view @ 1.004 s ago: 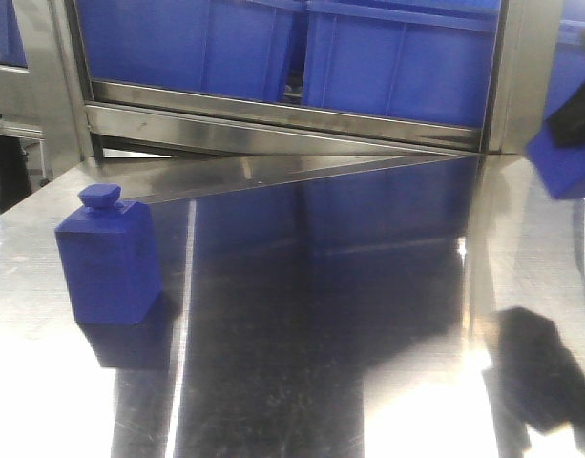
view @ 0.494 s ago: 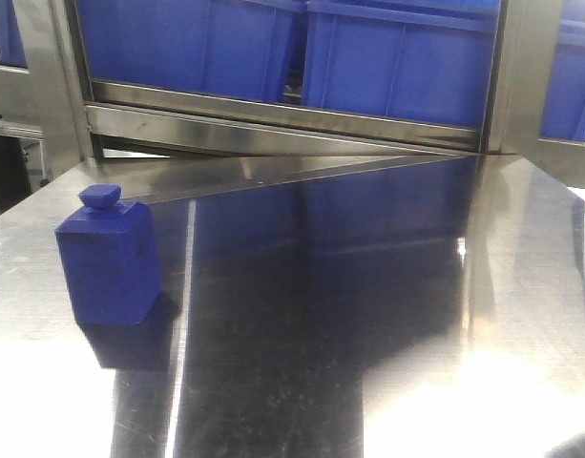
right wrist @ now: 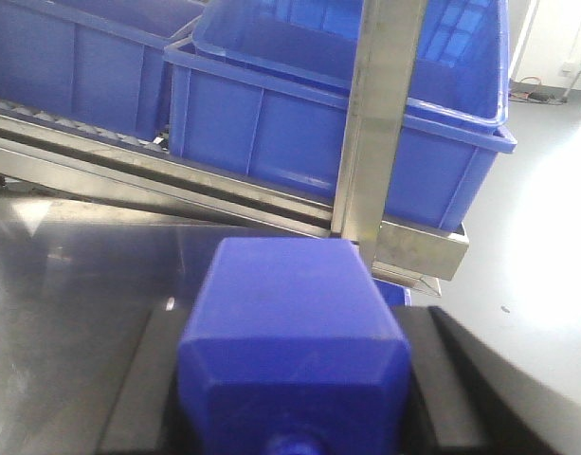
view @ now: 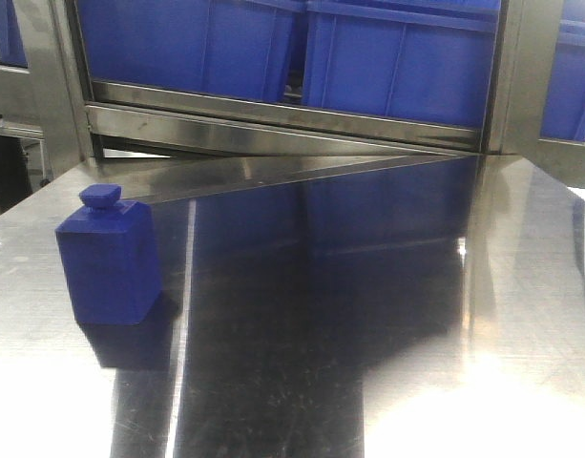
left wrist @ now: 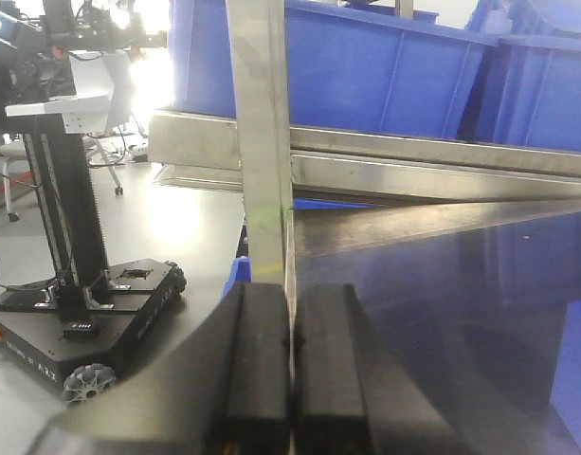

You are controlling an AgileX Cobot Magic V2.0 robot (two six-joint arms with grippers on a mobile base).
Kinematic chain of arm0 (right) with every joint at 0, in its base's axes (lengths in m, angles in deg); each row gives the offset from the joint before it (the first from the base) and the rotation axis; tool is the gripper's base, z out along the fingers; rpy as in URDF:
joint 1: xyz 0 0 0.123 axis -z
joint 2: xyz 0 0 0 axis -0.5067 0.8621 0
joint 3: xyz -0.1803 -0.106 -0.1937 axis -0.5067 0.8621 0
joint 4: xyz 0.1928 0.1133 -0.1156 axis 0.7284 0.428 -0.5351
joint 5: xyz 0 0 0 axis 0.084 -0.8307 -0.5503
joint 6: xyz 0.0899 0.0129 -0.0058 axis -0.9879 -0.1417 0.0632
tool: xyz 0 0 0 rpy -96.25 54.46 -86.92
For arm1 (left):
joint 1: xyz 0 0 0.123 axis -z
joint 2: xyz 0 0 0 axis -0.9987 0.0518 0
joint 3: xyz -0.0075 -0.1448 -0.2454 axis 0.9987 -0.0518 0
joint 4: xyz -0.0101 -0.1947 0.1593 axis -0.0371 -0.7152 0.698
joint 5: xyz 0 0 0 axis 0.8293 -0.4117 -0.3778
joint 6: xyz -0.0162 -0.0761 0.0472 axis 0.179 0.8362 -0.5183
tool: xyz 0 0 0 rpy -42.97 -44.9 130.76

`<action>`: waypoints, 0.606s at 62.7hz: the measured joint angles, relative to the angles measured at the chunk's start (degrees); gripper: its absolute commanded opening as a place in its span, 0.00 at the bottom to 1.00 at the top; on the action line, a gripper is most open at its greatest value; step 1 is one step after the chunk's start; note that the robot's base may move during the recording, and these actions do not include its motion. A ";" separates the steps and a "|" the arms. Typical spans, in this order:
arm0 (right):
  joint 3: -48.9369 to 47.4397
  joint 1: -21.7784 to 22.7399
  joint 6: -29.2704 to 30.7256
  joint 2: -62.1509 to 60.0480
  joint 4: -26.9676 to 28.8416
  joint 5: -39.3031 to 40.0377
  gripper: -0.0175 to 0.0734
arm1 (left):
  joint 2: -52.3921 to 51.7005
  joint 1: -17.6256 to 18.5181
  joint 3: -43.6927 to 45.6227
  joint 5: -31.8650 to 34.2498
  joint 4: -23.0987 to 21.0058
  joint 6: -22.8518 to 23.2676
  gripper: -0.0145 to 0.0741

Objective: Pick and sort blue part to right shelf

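Holding part (right wrist: 292, 327) clamped in right gripper (right wrist: 295, 389), facing a bin (right wrist: 271, 123), likely for drop-off; left gripper (left wrist: 292, 379) closed on nothing, parked at table's (view: 387, 286) left edge, near which second part (view: 109, 260) stands.

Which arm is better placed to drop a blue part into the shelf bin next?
Right. The right gripper clamps a blue part, and a blue bin stands ahead of it. The left gripper is shut and empty.

Cap (right wrist: 295, 444) of blue part (right wrist: 292, 341) partly off-frame
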State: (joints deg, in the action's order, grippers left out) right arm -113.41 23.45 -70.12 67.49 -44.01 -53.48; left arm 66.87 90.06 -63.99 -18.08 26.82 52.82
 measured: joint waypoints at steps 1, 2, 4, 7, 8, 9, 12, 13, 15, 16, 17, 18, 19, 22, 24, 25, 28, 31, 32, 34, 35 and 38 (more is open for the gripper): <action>0.00 0.00 0.00 0.00 0.00 0.00 0.62 | 0.00 0.00 0.00 0.00 0.00 0.00 0.30; 0.00 0.00 0.00 0.00 0.00 0.00 0.62 | 0.00 0.00 0.00 0.00 0.00 0.00 0.30; 0.00 0.00 0.00 0.00 0.00 0.00 0.62 | 0.00 0.00 0.00 0.00 0.00 0.00 0.30; 0.00 0.00 -0.09 0.00 0.00 0.00 0.62 | 0.00 0.00 0.00 0.00 0.00 0.00 0.30; 0.00 0.00 -0.09 0.00 0.00 0.00 0.62 | 0.00 0.00 0.00 0.00 0.00 0.00 0.30; 0.00 0.00 -0.09 0.00 0.00 0.00 0.62 | 0.00 0.00 0.00 0.00 0.00 0.00 0.30; 0.00 0.00 -0.09 0.00 0.00 0.00 0.62 | 0.00 0.00 0.00 0.00 0.00 0.00 0.30; 0.00 0.00 -0.09 0.00 0.00 0.00 0.62 | 0.00 0.00 0.00 0.00 0.00 0.00 0.30; 0.00 0.00 -0.09 0.00 0.00 0.00 0.62 | 0.00 0.00 0.00 0.00 0.00 0.00 0.30; 0.00 0.00 -0.09 0.00 0.00 0.00 0.62 | 0.00 0.00 0.00 0.00 0.00 0.00 0.30; 0.00 0.00 -0.09 0.00 0.00 0.00 0.62 | 0.00 0.00 0.00 0.00 0.00 0.00 0.30; 0.00 0.00 -0.09 0.00 0.00 0.00 0.62 | 0.00 0.00 0.00 0.00 0.00 0.00 0.30; 0.00 0.00 -0.09 0.00 0.00 -0.01 0.62 | 0.00 0.00 0.00 0.00 0.00 0.00 0.30; 0.00 0.00 -0.09 0.00 0.00 -0.01 0.62 | 0.00 0.00 0.00 0.00 0.00 0.00 0.30; 0.00 0.00 -0.09 0.00 0.00 -0.11 0.62 | 0.00 0.00 0.00 0.00 0.00 0.00 0.30; 0.00 0.00 -0.09 0.00 0.00 -0.11 0.62 | 0.00 0.00 0.00 0.00 0.00 0.00 0.30; 0.00 0.00 -0.09 0.00 0.00 -0.11 0.62 | 0.00 0.00 0.00 0.00 0.00 0.00 0.30; 0.00 0.00 -0.09 0.00 0.00 -0.11 0.62 | 0.00 0.00 0.00 0.00 0.00 0.00 0.30; 0.00 0.00 -0.09 0.00 0.00 -0.11 0.62 | 0.00 0.00 0.00 0.00 0.00 0.00 0.30; 0.00 0.00 -0.09 0.00 0.00 -0.11 0.62 | 0.00 0.00 0.00 0.00 0.00 0.00 0.30; 0.00 0.00 -0.09 0.00 0.00 -0.11 0.62 | 0.00 0.00 0.00 0.00 0.00 0.00 0.30; 0.00 0.00 -0.09 0.00 0.00 -0.11 0.62 | 0.00 0.00 0.00 0.00 0.00 0.00 0.30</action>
State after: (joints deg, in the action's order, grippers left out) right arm -113.41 23.45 -70.22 67.49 -44.01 -53.59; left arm 66.87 90.06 -63.99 -18.08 26.82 52.82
